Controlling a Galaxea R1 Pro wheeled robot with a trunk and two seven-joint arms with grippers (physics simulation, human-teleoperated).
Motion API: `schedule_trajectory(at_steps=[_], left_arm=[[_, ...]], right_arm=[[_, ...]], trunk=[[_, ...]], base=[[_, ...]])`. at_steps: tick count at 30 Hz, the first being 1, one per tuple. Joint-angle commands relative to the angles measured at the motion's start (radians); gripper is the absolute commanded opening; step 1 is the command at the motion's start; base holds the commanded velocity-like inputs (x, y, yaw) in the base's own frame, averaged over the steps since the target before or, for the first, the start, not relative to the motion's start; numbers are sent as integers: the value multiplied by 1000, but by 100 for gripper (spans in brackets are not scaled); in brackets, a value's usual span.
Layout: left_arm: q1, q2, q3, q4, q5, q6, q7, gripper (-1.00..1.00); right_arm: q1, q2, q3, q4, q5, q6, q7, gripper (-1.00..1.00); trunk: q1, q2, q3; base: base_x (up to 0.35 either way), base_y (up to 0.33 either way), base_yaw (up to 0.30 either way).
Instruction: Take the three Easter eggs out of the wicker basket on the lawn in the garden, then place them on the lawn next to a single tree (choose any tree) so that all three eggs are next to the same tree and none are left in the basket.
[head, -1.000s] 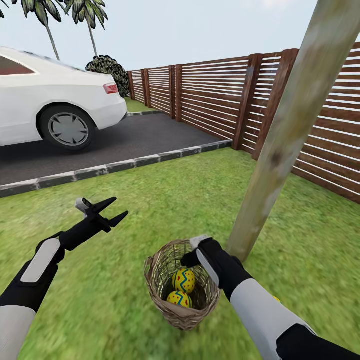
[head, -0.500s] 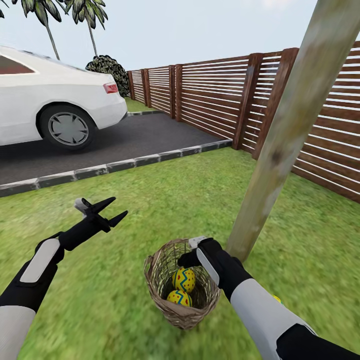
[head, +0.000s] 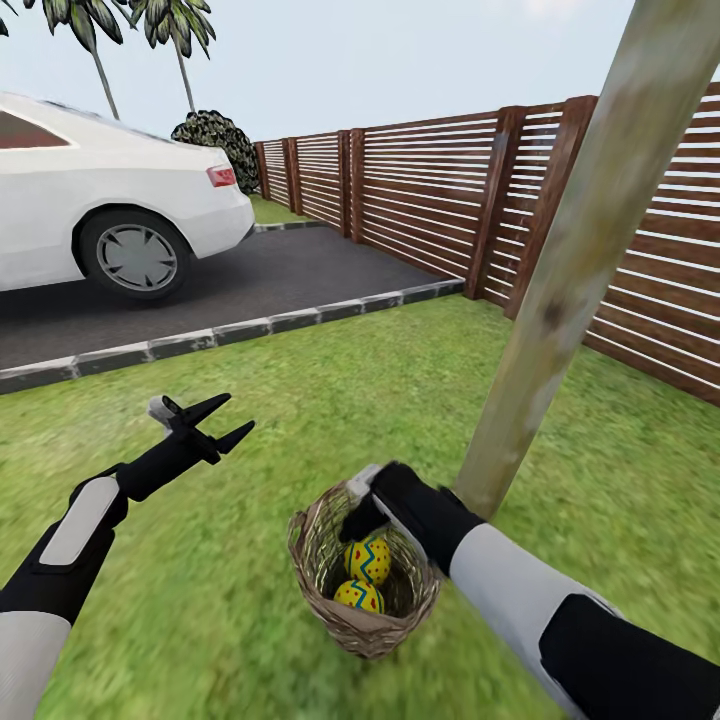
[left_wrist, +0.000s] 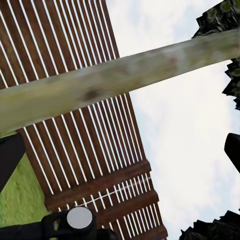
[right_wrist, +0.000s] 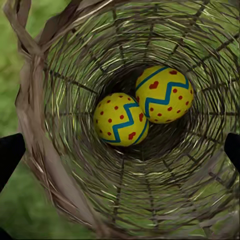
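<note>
The wicker basket (head: 365, 585) sits on the lawn (head: 300, 400) just beside the foot of the tree (head: 560, 290), at about 8 o'clock from the trunk in the head view. Two Easter eggs lie touching in its bottom, both marked with hearts and dots. No third egg can be seen in the basket, so one has probably been taken out; where it lies is not visible.

The right gripper (head: 362, 505) hangs over the basket's rim at its 12 o'clock side, pointing down into the bowl. In the right wrist view dark finger tips (right_wrist: 10, 157) sit at either edge of the frame with both eggs between them, so this claw is spread and pinching nothing.

The left gripper (head: 225, 420) is held out over bare grass at about 10 o'clock from the basket, well apart from it, with its fingers spread and empty.

The step in hand looks like the reach for a second egg. The next move calls for lowering straight down between the lattice walls, centring on one egg without nudging the other, then closing gently on its round sides.
</note>
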Motion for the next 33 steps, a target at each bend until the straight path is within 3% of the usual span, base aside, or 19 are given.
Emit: schedule_trajectory(at_steps=[1, 5, 6, 8, 9, 10, 12, 18, 23, 28, 33], left_arm=[[0, 0, 1, -1, -1, 4, -3, 100], [0, 0, 1, -3, -1, 4, -3, 100], [0, 0, 1, -5, -1, 4, -3, 100], [0, 0, 0, -7, -1, 4, -3, 100], [0, -1, -1, -9, -1, 4, -3, 100], [0, -1, -1, -10, -1, 4, -3, 100], [0, 0, -1, -9, -1, 4, -2, 100], [0, 1, -1, -9, -1, 4, 0, 100], [0, 1, -1, -9, -1, 5, 0, 100], [0, 1, -1, -5, -1, 5, 0, 100], [0, 0, -1, 0, -1, 5, 0, 100]], right_arm=[[-8, 0, 19, 9, 20, 3, 35, 100], [-22, 0, 46, 16, 143, -16, 180, 100], [-25, 0, 48, 16, 197, -23, 225, 100], [-26, 0, 50, 17, 266, -42, 287, 100], [-26, 0, 50, 13, 328, -77, 367, 100], [-27, 0, 50, 11, 342, -87, 394, 100], [-37, 0, 49, 7, 362, -106, 434, 100], [-59, 0, 43, 5, 367, -227, 449, 100], [-60, -2, 41, 5, 367, -249, 450, 100], [-60, -53, 41, -21, 367, -251, 451, 100], [-60, -78, 41, -23, 372, -249, 444, 100]], trunk=[[0, 0, -1], [0, 0, -1], [4, -7, -4], [11, -21, -10], [15, -28, -13], [19, -35, -17], [27, -49, -23], [50, -91, -42], [69, -126, -57], [88, -161, -73], [107, -196, -89]], base=[[0, 0, 0], [0, 0, 0], [0, 0, 0], [0, 0, 0], [0, 0, 0], [0, 0, 0], [0, 0, 0], [0, 0, 0], [0, 0, 0], [0, 0, 0], [0, 0, 0]])
